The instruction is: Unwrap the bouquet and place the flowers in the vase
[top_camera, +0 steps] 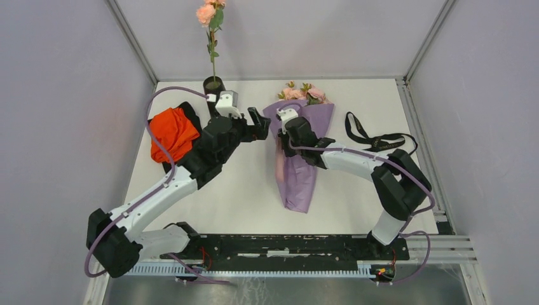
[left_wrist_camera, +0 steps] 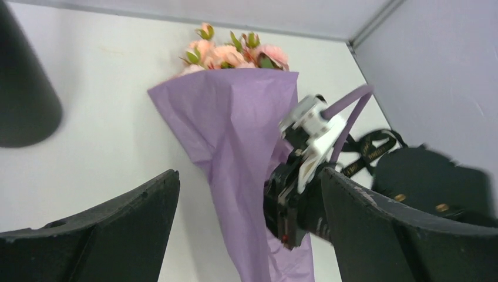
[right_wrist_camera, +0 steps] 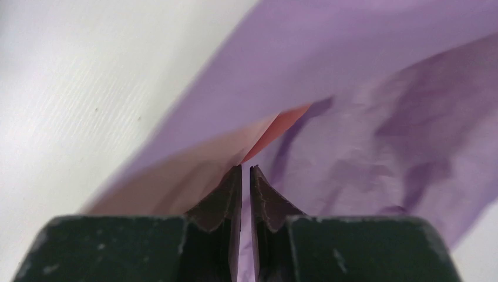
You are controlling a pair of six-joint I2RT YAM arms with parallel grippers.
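1. Bouquet [top_camera: 302,181] flat on the desk [top_camera: 241,190], dead centre. Its lilac wrapping paper [left_wrist_camera: 235,129] narrows toward the arms, and the wide end faces the far wall.
2. Flowers [top_camera: 304,93] poke out of that wide end, pink and peach heads with green leaves. Their stems are hidden inside the paper.
3. Over at the far left, the vase [top_camera: 213,83] stands upright with a single rose [top_camera: 206,13] in it. The stem runs straight up and the head sits high above the rim.
4. Left tool [top_camera: 259,125] hangs just left of the bouquet's upper half, jaws spread wide with nothing between them. Its wrist view frames the paper cone in the gap, clear of both fingers.
5. Right tool [right_wrist_camera: 245,170] is down on the wrap's left edge. Its fingers [right_wrist_camera: 226,197] are all but closed, with only a thin slit between them. A fold of paper showing its pink inner face runs right up to the tips. Whether that fold is actually pinched, I cannot tell.
6. Black ribbon [top_camera: 375,138] lies loose on the desk to the right, apart from the bouquet.
7. Orange-red cloth [top_camera: 173,132] sits bunched at the left, beside the left arm.
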